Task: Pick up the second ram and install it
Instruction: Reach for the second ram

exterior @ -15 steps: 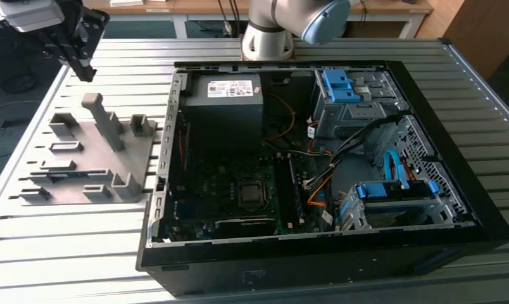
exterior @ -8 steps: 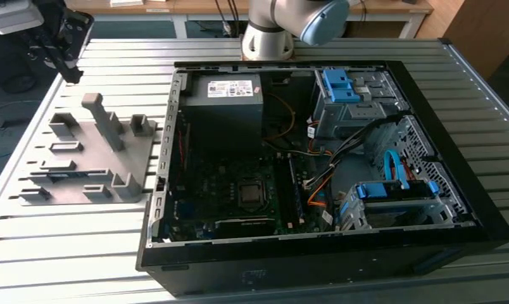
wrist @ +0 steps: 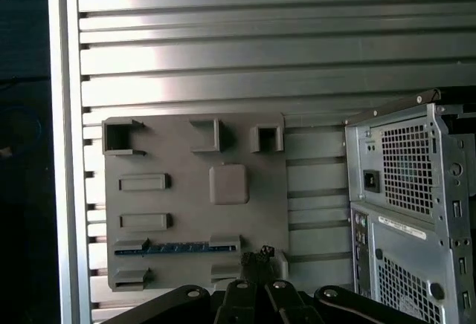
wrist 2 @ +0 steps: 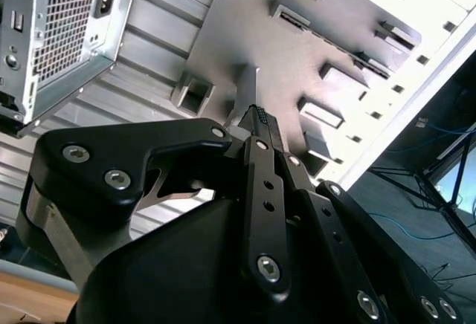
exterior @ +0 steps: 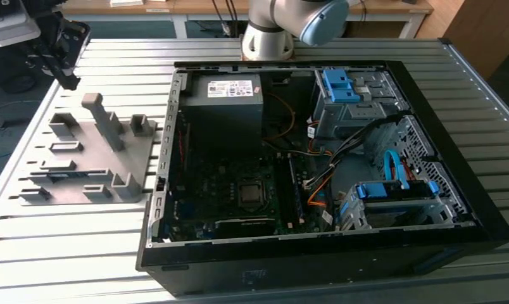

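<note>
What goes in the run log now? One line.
stage: pre-pick | gripper: shut, empty, over holder plate | second ram: slotted in plate, not gripped | PC case: open beside plate

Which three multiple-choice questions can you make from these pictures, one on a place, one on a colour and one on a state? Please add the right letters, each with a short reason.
1. Where is the second ram?
A. In the gray holder plate
B. In a motherboard slot
C. In the gripper

2. What colour are the drive brackets in the case?
A. Red
B. Blue
C. Yellow

3. What does the gripper hold?
A. The ram
B. A cable
C. Nothing

Answers:
1 A: in the first wrist view the stick lies between two blocks of the plate.
2 B: in the exterior view they are bright blue.
3 C: in both wrist views it is shut with nothing in it.
</note>
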Robot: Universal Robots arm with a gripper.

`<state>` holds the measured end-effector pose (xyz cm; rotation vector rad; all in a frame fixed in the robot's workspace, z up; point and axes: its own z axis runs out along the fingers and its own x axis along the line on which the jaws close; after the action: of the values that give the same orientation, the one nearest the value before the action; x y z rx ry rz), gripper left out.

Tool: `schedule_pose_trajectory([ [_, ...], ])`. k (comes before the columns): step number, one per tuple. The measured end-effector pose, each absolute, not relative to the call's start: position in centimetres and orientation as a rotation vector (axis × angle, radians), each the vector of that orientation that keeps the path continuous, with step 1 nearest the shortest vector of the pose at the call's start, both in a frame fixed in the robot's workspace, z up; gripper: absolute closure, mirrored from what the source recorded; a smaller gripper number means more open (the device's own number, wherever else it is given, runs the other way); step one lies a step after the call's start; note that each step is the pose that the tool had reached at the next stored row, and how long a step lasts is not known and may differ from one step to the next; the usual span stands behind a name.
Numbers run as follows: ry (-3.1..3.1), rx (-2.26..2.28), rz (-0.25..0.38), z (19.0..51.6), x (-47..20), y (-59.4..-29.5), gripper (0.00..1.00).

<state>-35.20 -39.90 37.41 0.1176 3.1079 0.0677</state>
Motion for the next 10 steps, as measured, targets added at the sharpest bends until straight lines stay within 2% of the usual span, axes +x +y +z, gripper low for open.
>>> schedule_pose_trajectory([
  [10,3.108,0.118,0.068,36.5,-36.6,-40.2,0.9],
])
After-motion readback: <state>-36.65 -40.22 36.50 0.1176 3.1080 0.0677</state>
